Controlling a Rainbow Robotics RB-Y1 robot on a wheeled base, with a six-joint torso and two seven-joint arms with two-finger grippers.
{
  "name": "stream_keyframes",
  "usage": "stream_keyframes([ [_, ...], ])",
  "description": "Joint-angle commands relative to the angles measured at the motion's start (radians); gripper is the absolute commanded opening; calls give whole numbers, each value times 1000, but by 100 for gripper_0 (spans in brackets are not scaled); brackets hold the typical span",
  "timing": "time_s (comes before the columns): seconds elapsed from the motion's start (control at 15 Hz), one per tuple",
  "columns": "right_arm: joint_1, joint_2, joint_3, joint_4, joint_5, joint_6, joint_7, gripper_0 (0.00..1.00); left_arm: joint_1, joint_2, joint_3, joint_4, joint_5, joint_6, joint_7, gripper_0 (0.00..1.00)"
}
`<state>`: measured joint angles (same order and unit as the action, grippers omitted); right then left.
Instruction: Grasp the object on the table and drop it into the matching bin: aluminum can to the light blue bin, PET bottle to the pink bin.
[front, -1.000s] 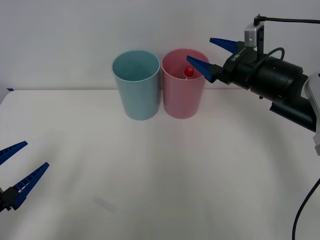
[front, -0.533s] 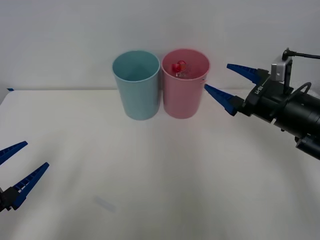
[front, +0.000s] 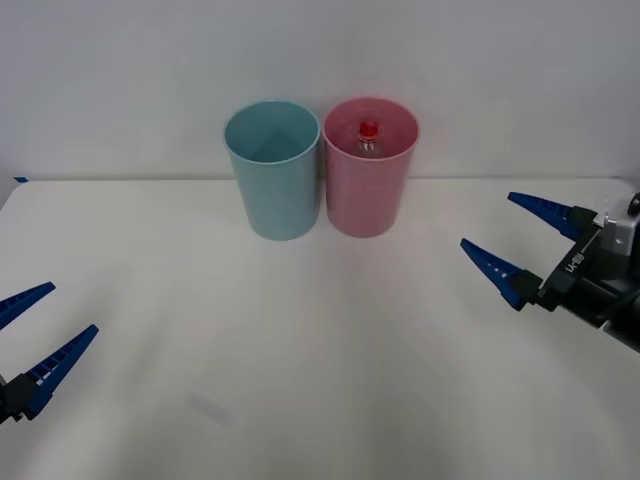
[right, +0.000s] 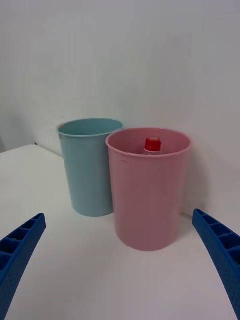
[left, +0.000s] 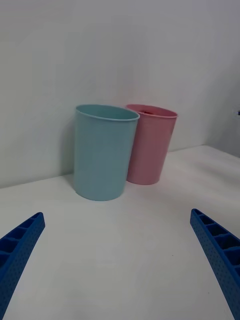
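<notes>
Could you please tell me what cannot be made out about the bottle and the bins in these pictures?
- PET bottle: its red cap shows above the rim in the front and right wrist views; the pink bin wall hides body and label.
- Light blue bin: its floor is hidden by its own wall in every view.
- Left wrist view: the light blue bin covers part of the pink bin.

The right tool is showing two long blue fingers, each tapering to a sharp point, with a ribbed, ladder-like pattern of small recesses along the side. They are joining a black body carrying small white lettering, and a pale grey block is sitting on top of it near the picture's edge. The left tool is wearing the same blue ribbed fingers on a dark base. In the wrist views the finger faces are looking finely dotted, with open square cells along one edge.
</notes>
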<state>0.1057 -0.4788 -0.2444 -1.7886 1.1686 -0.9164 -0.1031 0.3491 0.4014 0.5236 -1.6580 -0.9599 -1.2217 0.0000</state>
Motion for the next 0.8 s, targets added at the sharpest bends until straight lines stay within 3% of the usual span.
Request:
stream_keyframes([
  [0.07,75,2,-44,1,-47,-50,71,100,0,0,0,0,0,0,0,100],
  [0.47,235,52,-159,1,-110,-211,83,100,0,0,0,0,0,0,0,100],
  [0.8,344,52,-197,0,-165,-249,106,100,0,0,0,0,0,0,0,100],
])
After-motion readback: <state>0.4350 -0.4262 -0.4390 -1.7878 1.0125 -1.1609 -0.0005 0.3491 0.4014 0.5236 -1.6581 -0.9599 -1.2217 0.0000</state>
